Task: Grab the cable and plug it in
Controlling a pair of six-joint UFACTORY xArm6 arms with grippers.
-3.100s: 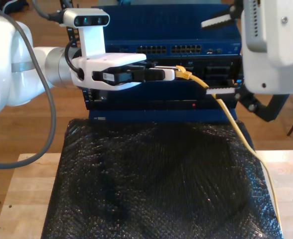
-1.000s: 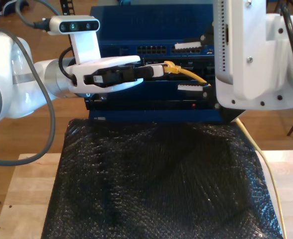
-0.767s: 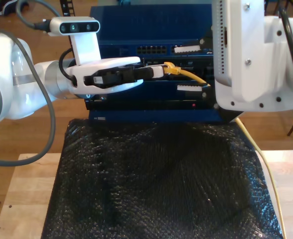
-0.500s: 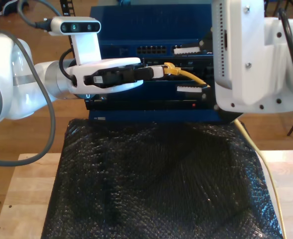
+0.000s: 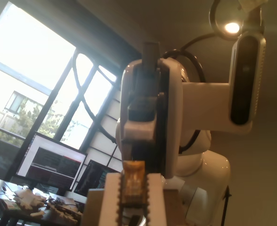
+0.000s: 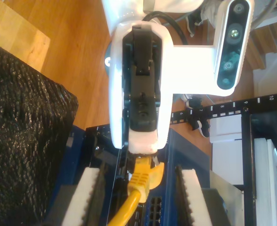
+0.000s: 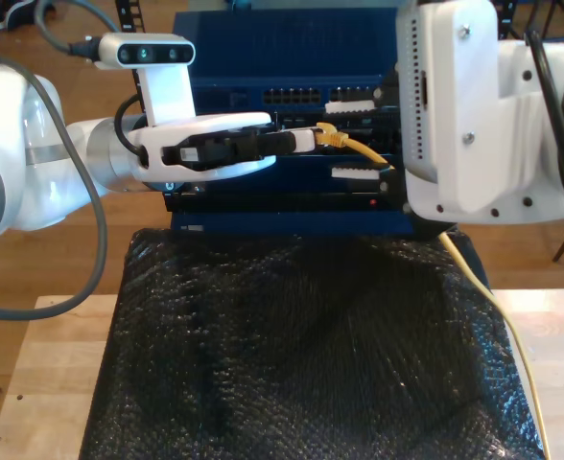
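Exterior view: my first gripper (image 7: 311,140) pinches the cable (image 7: 354,144) just before the blue switch (image 7: 292,48), unplugged yet; my second gripper (image 7: 359,134) straddles it, jaws spread.

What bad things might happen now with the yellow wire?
My first hand pinches only the tip of the thin pale yellow cable, so its plug might twist and miss a port on the dark blue network switch. My second hand, open around the cable, might snag it.
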